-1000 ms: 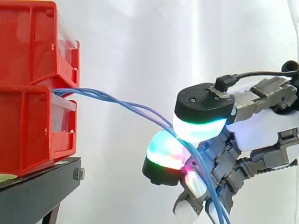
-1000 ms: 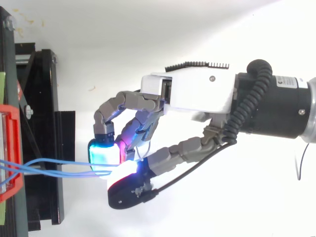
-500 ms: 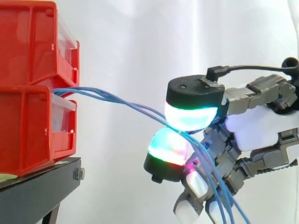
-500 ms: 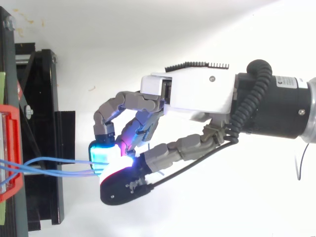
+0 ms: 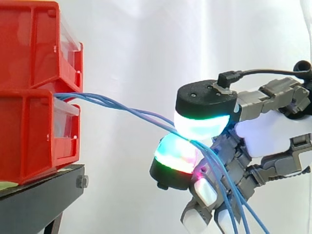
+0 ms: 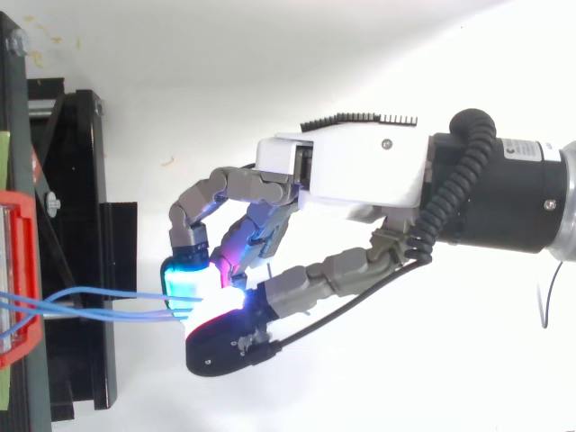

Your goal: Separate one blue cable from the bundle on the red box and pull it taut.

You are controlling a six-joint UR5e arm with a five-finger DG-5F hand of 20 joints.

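Observation:
Several thin blue cables (image 5: 122,107) come out between the two stacked red bins (image 5: 34,92) at the left and run down to the right into my hand (image 5: 263,131). The thumb pad (image 5: 200,124), glowing cyan, presses down on the cables against a green and red glowing fingertip (image 5: 175,155), pinching them. Below the pinch the cables hang on down past the white lower fingers (image 5: 204,192). From above, the blue cables (image 6: 99,304) stretch from the red bin (image 6: 18,270) to my hand (image 6: 342,171).
The bins stand on a black stand (image 5: 39,200) at the left. A white curtain hangs behind. The arm's black wrist (image 6: 513,193) comes in from the right.
The thumb swung left over the cables and closed down on them; since half a second ago it has shifted slightly back to the right. The hanging cable ends spread apart a little.

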